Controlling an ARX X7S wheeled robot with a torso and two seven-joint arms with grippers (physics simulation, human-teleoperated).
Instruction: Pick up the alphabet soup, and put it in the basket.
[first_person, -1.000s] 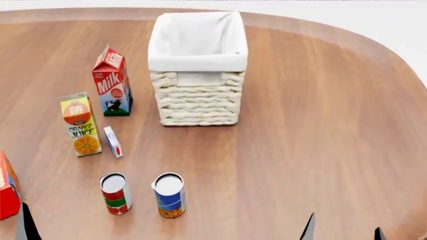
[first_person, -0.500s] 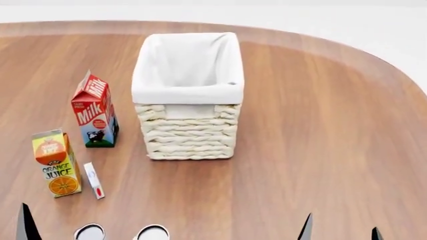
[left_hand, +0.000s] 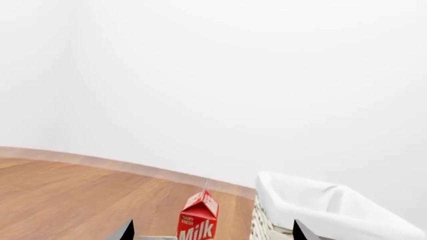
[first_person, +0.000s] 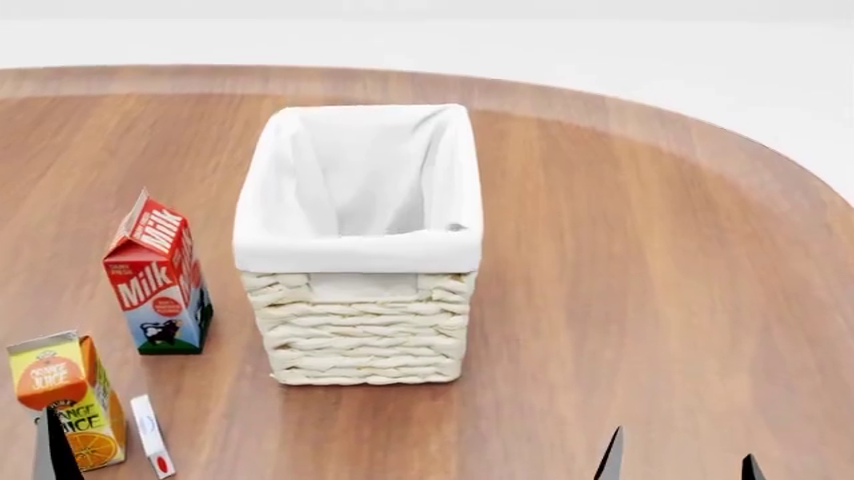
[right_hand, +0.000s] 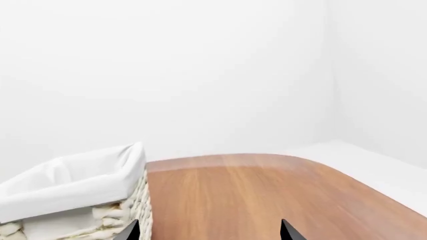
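Note:
The alphabet soup is out of view now. The basket (first_person: 367, 335), cream wicker with a white cloth lining, stands in the middle of the round wooden table (first_person: 641, 280), and what shows of its inside holds nothing. It also shows in the left wrist view as the basket (left_hand: 320, 210) and in the right wrist view as the basket (right_hand: 73, 190). My left gripper (left_hand: 213, 233) is open, its tips wide apart and low over the table. One left fingertip (first_person: 54, 455) shows at the head view's bottom left. My right gripper (first_person: 682, 466) is open at the bottom right, with nothing between its tips (right_hand: 208, 231).
A red milk carton (first_person: 158, 275) stands left of the basket, and the same carton (left_hand: 198, 220) shows in the left wrist view. An orange juice carton (first_person: 60, 400) and a small white box (first_person: 150, 435) stand nearer, at the bottom left. The table's curved edge runs along the right.
The head view has moved forward: basket and cartons have slid down the picture, and both cans have dropped out past the bottom edge. The gripper tips stay at the same spots.

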